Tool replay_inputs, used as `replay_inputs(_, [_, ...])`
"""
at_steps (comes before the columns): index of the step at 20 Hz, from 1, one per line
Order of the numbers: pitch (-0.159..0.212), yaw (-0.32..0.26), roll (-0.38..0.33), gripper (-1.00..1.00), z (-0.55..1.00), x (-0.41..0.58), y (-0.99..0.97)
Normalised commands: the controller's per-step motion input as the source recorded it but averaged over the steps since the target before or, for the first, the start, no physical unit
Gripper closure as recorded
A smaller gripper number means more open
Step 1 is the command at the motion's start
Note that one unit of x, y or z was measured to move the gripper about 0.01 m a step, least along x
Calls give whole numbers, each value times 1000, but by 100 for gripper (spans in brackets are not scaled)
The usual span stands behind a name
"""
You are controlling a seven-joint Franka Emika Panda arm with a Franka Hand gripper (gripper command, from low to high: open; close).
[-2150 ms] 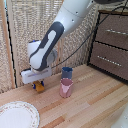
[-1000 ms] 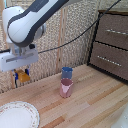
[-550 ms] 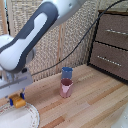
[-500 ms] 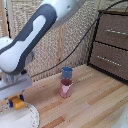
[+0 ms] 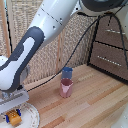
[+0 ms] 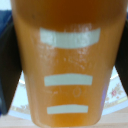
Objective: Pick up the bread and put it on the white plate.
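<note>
Toast (image 5: 13, 118) orange-yellow, pinched between dark gripper (image 5: 13, 114) fingers (image 6: 7, 62); hangs low over white plate (image 5: 31, 116) with floral rim, at desk (image 5: 95, 102) front corner on exterior view's left; contact with plate unclear; wrist view filled by toast, pale stripes on face; pink cup (image 5: 66, 88) mid-desk, blue cup (image 5: 67, 73) just behind; dark drawer cabinet (image 5: 111, 47) by far right edge.

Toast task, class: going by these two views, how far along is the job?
Done: the small orange-yellow toast block is lifted and carried over the round white plate. In hand: the white gripper with dark blue fingers grips it. Left: opening to release it onto the plate.
</note>
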Motion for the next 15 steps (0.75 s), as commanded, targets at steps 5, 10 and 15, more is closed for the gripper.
replay_inputs(5, [-65,63,-12,-100,356,70,-45])
replay_inputs(10, [-106,71,17,-100,631,74,-298])
replay_inputs(15, [-215,7,-19,-100,539,355,-221])
